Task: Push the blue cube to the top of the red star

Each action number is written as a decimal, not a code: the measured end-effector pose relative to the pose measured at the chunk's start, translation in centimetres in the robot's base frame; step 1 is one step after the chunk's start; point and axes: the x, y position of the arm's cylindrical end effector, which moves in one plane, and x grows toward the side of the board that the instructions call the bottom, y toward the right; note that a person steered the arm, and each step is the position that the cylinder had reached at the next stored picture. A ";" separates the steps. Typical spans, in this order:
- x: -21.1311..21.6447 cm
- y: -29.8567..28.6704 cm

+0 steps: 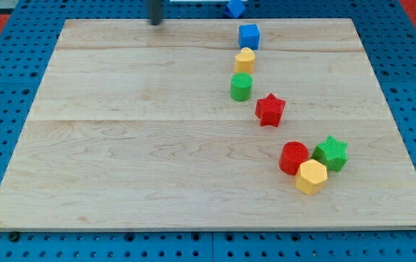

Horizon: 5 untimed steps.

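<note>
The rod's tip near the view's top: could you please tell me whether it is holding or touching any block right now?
Nothing is held. My tip stands alone near the board's top edge, well to the view's left of the blue cube, touching no block.

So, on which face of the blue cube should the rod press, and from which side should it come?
There is no gripping, only pushing. The blue cube sits above the red star, with the yellow block and green block beneath it. I would probably press its flat left face, nudging it rightward first. My tip is far to its left.
</note>
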 end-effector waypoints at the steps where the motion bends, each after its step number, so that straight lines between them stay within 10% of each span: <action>1: 0.0 -3.1; 4: 0.0 24.2; 5: 1.9 23.2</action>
